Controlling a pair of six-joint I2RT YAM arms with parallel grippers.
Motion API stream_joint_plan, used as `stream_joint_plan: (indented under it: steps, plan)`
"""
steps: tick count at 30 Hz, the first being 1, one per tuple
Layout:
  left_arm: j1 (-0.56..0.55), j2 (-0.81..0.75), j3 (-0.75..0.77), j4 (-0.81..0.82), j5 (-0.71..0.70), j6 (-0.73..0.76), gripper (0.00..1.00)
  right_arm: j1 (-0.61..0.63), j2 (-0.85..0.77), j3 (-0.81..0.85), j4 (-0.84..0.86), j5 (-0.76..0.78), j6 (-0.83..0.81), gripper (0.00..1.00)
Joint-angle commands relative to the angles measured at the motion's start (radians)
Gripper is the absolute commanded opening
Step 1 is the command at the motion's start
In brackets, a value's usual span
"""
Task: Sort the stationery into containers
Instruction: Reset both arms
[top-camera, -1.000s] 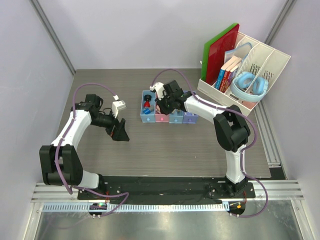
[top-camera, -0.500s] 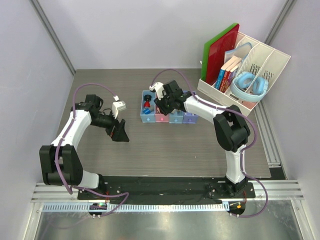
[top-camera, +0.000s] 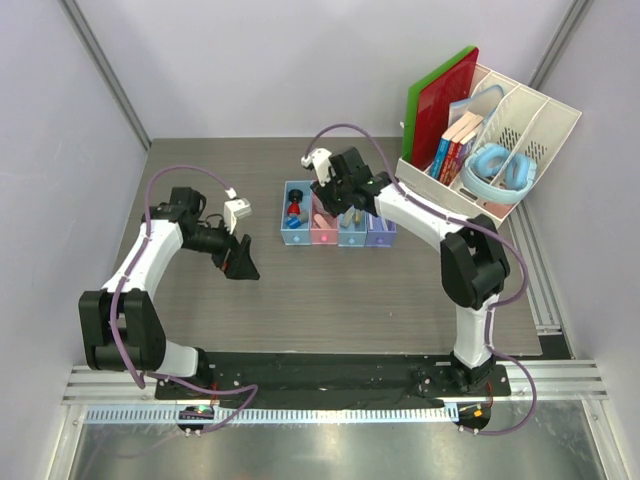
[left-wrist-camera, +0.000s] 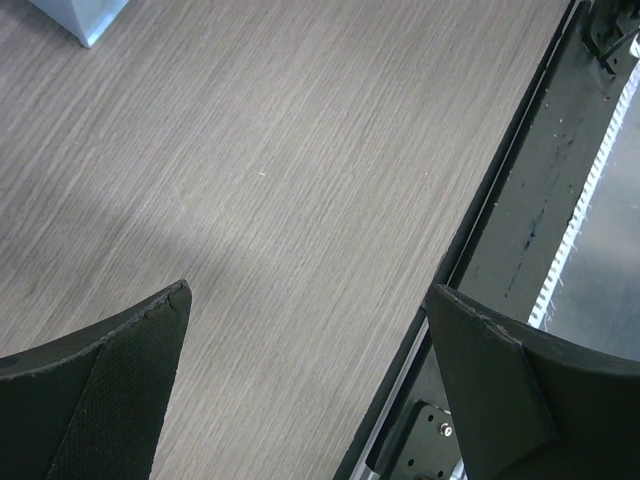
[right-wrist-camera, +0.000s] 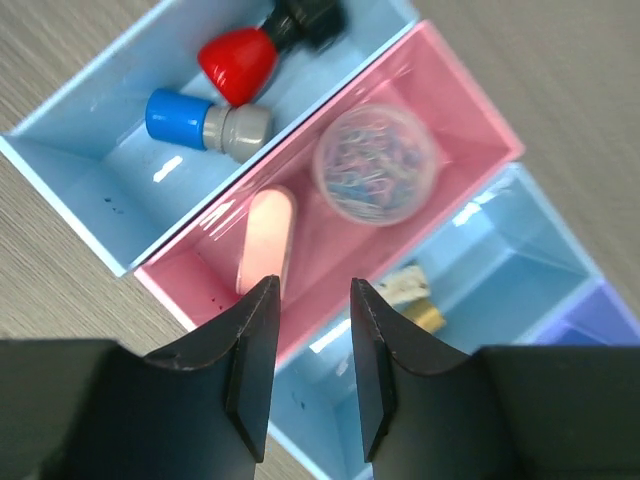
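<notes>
Grey wood-grain tabletop (top-camera: 300, 290) lies under the left end effector (left-wrist-camera: 308, 295), whose fingers are wide apart. The right end effector (right-wrist-camera: 312, 290), narrowly parted and empty, hangs over the pink tray (right-wrist-camera: 465, 115), where the pinkish-white roll (right-wrist-camera: 266, 240) lies. A sideways exit might clip the tray wall and shove it askew.

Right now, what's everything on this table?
trays: four, one row; blue tray, pink tray, light blue tray, lavender tray
cylinders: two, red-black, blue-grey; blue tray
clip tub: one, clear; pink tray
oblong piece: one, pinkish; pink tray
small bits: whitish, yellow; light blue tray
file rack: one, white; back right
books: several; in rack
headphones: one, light blue; in rack
boards: two, red, green; rack's left end
left tool: black, open, over table
right tool: black, open, over pink tray
</notes>
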Motion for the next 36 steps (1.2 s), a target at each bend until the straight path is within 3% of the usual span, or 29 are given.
stream_joint_plan:
  steps: [1,3,4,8,14,19,21,26,31,36]
  plan:
    - [0.035,-0.019,0.033,0.070,0.022,-0.061,1.00,0.005,-0.156,0.083,-0.024,0.058,-0.006,0.43]
    - [0.035,-0.032,0.031,0.116,0.008,-0.106,1.00,0.005,-0.205,0.089,-0.042,0.131,-0.008,0.56]
    - [0.037,-0.042,0.031,0.130,-0.008,-0.125,1.00,0.005,-0.221,0.091,-0.050,0.154,-0.006,0.74]
    - [0.052,-0.066,0.022,0.251,-0.071,-0.222,1.00,0.004,-0.317,0.080,-0.125,0.275,-0.008,1.00]
    - [0.120,-0.111,-0.016,0.443,-0.156,-0.419,1.00,-0.025,-0.581,-0.104,-0.189,0.260,0.009,1.00]
    - [0.158,-0.213,-0.117,0.655,-0.370,-0.565,1.00,-0.067,-0.848,-0.293,-0.197,0.248,0.002,1.00]
    - [0.158,-0.259,-0.146,0.689,-0.447,-0.568,1.00,-0.082,-0.912,-0.380,-0.174,0.298,0.005,1.00]
    - [0.160,-0.323,-0.168,0.686,-0.481,-0.547,1.00,-0.120,-1.110,-0.598,-0.033,0.412,0.020,1.00]
    - [0.161,-0.375,-0.205,0.713,-0.472,-0.552,1.00,-0.151,-1.167,-0.719,0.108,0.490,0.049,1.00]
    - [0.163,-0.406,-0.238,0.753,-0.459,-0.575,1.00,-0.202,-1.105,-0.773,0.225,0.598,0.089,1.00]
